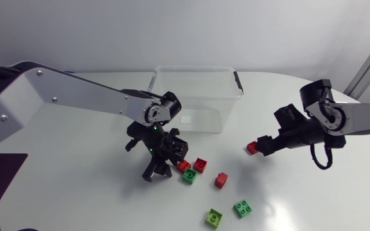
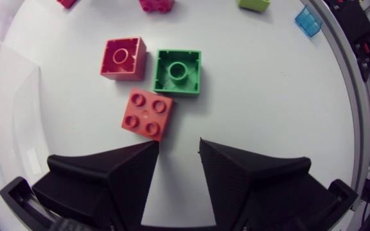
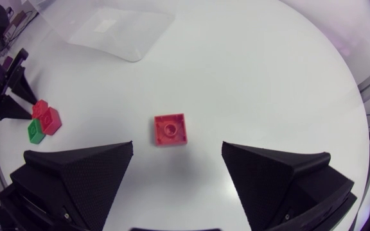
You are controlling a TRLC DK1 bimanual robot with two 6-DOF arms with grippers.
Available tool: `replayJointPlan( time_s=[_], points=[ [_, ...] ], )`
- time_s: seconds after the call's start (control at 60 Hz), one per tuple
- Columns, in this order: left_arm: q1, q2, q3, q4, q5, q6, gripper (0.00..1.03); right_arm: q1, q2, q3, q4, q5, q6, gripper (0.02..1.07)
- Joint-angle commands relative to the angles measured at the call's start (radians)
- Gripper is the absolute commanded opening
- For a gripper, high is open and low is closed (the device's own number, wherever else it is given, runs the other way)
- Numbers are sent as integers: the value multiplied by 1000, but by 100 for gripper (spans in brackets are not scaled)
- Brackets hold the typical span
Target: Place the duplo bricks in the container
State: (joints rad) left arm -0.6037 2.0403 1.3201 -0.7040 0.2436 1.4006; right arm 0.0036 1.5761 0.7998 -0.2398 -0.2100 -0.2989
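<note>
Three bricks cluster ahead of my left gripper [image 2: 179, 146]: an orange-red studded brick [image 2: 148, 113] at its left fingertip, a red brick [image 2: 123, 58] and a green brick [image 2: 177, 70], both upside down. The fingers stand a narrow gap apart with nothing between them. From above, the left gripper [image 1: 171, 160] is down at the table just left of this cluster [image 1: 189, 170]. My right gripper [image 3: 177, 146] is wide open, with a lone upside-down red brick [image 3: 171, 130] just ahead of the gap; from above that brick [image 1: 253, 147] lies at the right gripper's [image 1: 263, 144] tip. The clear container [image 1: 194, 96] stands at the back.
Another red brick [image 1: 221, 179], a lime brick [image 1: 214, 218] and a green brick [image 1: 241, 208] lie toward the front of the white table [image 1: 76, 173]. The container's black handle [image 1: 238, 82] faces the right arm.
</note>
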Motion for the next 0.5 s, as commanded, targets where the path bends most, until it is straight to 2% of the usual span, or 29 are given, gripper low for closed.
replayJointPlan(
  time_s=[0.0,0.133,0.483],
  points=[
    [-4,32,48,-91,19,55,35,27,65,38,31,40,3,102],
    [-1,38,88,-186,46,57,32,45,147,78,50,58,1,101],
    [19,37,110,-135,75,64,32,52,232,110,45,70,-5,99]
  ],
)
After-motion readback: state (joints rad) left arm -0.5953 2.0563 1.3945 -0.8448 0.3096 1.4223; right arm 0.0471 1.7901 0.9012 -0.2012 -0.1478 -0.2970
